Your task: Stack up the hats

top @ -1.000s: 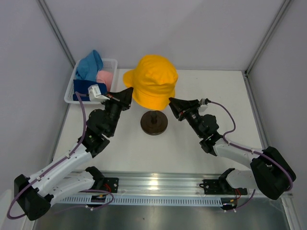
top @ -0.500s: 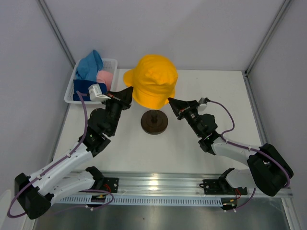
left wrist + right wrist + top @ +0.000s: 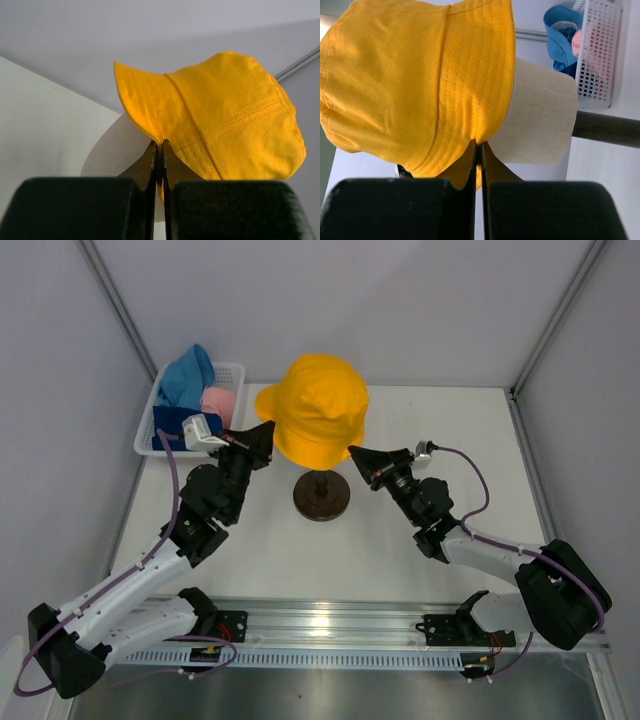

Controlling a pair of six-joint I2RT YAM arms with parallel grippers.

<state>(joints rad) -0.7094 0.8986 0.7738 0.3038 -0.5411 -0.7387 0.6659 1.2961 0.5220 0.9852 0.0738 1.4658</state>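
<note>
The yellow hat (image 3: 315, 408) sits over the cream mannequin head (image 3: 540, 120) above its dark brown round base (image 3: 321, 496). My left gripper (image 3: 264, 430) is shut on the hat's brim at its left side, and the brim shows pinched in the left wrist view (image 3: 160, 145). My right gripper (image 3: 354, 452) is shut on the brim at its right side, as the right wrist view (image 3: 480, 145) shows. The light blue hat (image 3: 186, 375), the pale pink hat (image 3: 219, 400) and the dark navy hat (image 3: 172, 421) lie in the white basket (image 3: 145, 425) at the back left.
The enclosure's white walls and metal frame posts stand close behind and beside the table. The mannequin's dark pole (image 3: 605, 129) runs under the head. A metal rail (image 3: 330, 618) with both arm bases runs along the near edge.
The yellow hat has stayed in nearly the same place on the head. Both grippers stayed nearly in place, the left still holding the brim and the right now shut on it.
</note>
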